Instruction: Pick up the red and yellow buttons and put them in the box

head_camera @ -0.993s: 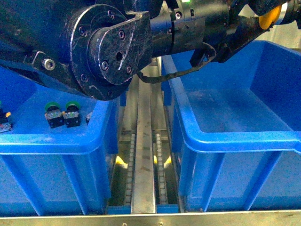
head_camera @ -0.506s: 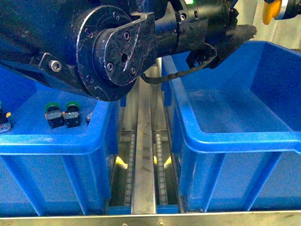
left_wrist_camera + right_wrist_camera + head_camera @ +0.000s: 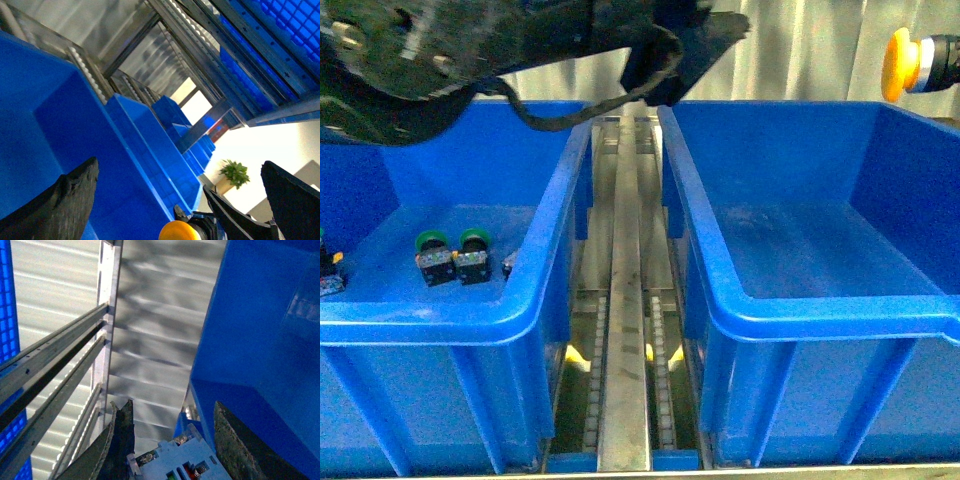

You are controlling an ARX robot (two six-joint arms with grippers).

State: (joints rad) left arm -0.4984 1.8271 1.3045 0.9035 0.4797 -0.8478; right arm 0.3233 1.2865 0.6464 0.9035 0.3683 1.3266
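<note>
Over the sorting line: my right gripper (image 3: 170,460) is clamped on the yellow button (image 3: 898,62), gripping its pale, blocky body between both fingers, with the cap facing sideways. In the front view the button hangs high above the far right corner of the box (image 3: 820,300), which I take to be the empty right-hand crate. The left gripper (image 3: 180,170) is spread wide with nothing in it, up by the gap between the crates; two green buttons (image 3: 450,255) lie in the left crate. I cannot pick out a red button in any view.

The step in hand, as I read it, is the drop. To do it well I should bring the right arm inward until the button is clearly inside the rim. Then I should lower it towards the floor before letting go, because a release from this height could make it bounce or clip the wall. The left arm should stay clear of that path.
</note>
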